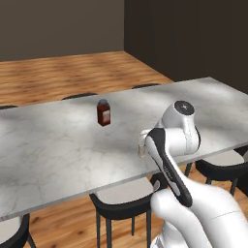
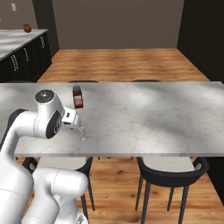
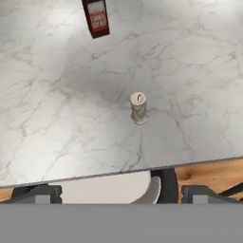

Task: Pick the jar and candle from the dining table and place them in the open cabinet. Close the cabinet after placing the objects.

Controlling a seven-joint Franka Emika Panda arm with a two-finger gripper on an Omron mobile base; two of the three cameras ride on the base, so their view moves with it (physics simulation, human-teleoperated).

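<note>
**Hovering wide-jawed over one candle**

Left base view first: one dining table (image 1: 58,145), long, white-grey marble. On it stand two things. One is a red-brown bottle (image 1: 103,112) with a dark cap, upright mid-table. The other is a single candle (image 1: 141,149), small and pale, close to the near edge and half hidden behind the white arm. Two chairs show clearly on the near side, and one of them (image 1: 121,198) is tucked under just below the candle.

Over to the right base view, and the count is the same: one bottle (image 2: 77,97), one candle (image 2: 81,133). The candle looks slim, upright and almost translucent here, well apart from the bottle and nearer the table's front edge. The arm's hand hangs right above it. Two pale-seated chairs sit along the near side, one of them (image 2: 168,168) to the right.

Now the hand view, looking down. The candle (image 3: 138,107) sits dead centre, a cream cylinder on a small round base with a dark curl of wick on top. The bottle (image 3: 96,18) is up at the top edge. The gripper (image 3: 122,195) has its fingers (image 3: 47,193) spread as wide as they go, holding nothing and clear of the candle.
</note>
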